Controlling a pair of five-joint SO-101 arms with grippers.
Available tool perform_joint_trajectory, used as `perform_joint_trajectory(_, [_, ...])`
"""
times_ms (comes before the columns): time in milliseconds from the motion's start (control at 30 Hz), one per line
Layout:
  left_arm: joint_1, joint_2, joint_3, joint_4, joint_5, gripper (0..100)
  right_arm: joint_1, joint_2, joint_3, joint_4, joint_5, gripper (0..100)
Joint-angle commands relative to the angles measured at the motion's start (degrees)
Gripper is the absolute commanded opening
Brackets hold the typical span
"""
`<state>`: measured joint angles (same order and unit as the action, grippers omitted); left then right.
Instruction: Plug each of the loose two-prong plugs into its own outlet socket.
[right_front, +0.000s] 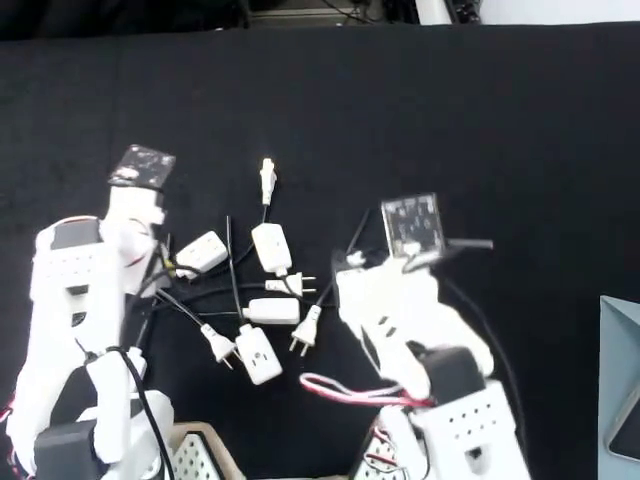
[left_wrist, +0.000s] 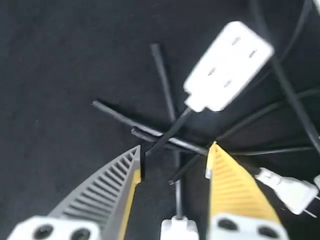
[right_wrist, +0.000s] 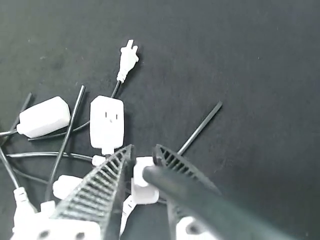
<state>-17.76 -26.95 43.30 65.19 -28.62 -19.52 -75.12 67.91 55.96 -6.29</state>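
While the right gripper (right_wrist: 143, 150) is held raised over the edge of the cord tangle, its fingers are closed on a white plug body (right_wrist: 144, 186). The left gripper (left_wrist: 175, 147) is held with fingers spread apart over crossed black cords (left_wrist: 165, 135), with nothing grasped; a white outlet socket (left_wrist: 227, 65) lies just beyond the tips. On the black table (right_front: 500, 130), between the arms, more sockets and plugs are clustered: a central socket (right_front: 271, 246) with a loose plug (right_front: 267, 178) near it, unplugged, and a near socket (right_front: 258, 353) with a second plug (right_front: 220, 345) just beside it.
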Motion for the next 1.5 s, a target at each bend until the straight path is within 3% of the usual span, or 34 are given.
perform_joint_trajectory(0, [-5.76,-0.09,-0.4,-0.62,0.35,22,-0.97,13.05,-12.09,-1.05,0.88,1.3])
perform_joint_trajectory(200, [-12.53,-0.09,2.77,-0.7,6.24,22,-9.49,32.4,-24.66,-3.08,0.53,1.2])
perform_joint_trajectory(433, [-13.41,-0.09,8.66,-8.18,12.31,22,-16.0,45.76,-25.8,-18.73,0.53,1.2])
perform_joint_trajectory(600, [-12.97,-0.09,14.29,-16.35,16.7,22,-17.32,54.46,-26.15,-30.42,0.53,1.2])
perform_joint_trajectory(733, [-13.23,-0.09,14.81,-17.05,17.14,22,-17.41,62.29,-27.74,-38.15,0.53,1.2])
perform_joint_trajectory(1033, [-13.41,-0.09,15.25,-17.05,17.05,22,-22.15,76.88,-38.2,-38.68,0.53,1.2])
perform_joint_trajectory(1467, [-13.41,-0.09,15.96,-17.32,16.97,22,-23.65,81.01,-39.52,-39.21,0.53,1.2])
